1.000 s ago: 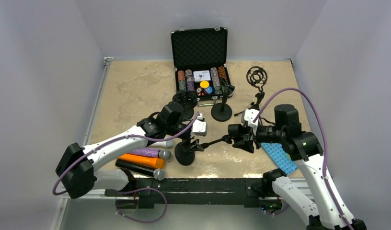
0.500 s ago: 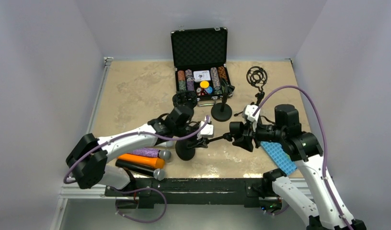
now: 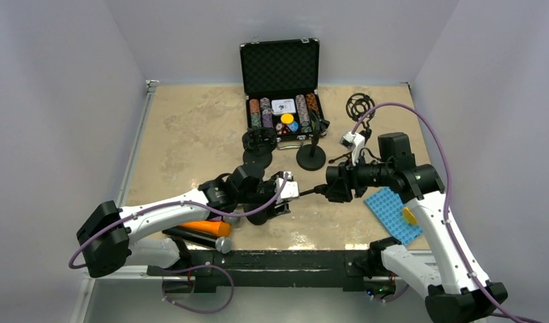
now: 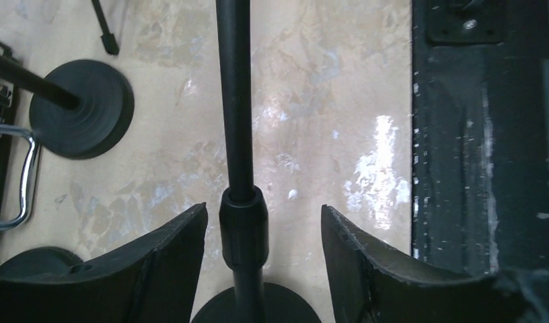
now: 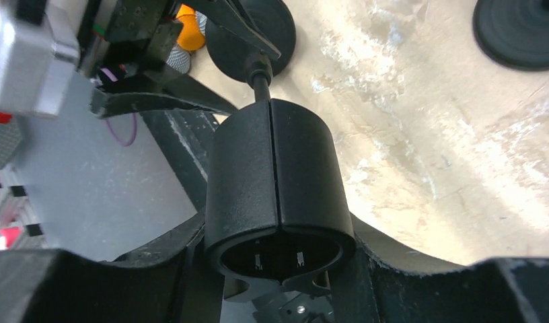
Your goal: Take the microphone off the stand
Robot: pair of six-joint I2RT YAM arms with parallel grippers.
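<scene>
Left gripper [image 4: 264, 212] hangs released at lower centre of my overhead view, jaws either side of the stand [image 4: 235, 101], not touching. Right gripper [image 5: 278, 245], mid-frame, grasps the black microphone [image 5: 275, 175] on the stand's rod.

Open black foam-lined case of poker chips [image 3: 280, 67] at far edge, blue perforated plastic tray [image 3: 383, 205] near right, black wire ring mount [image 3: 360, 106] beside case, mottled tan tabletop [image 3: 191, 128]
</scene>
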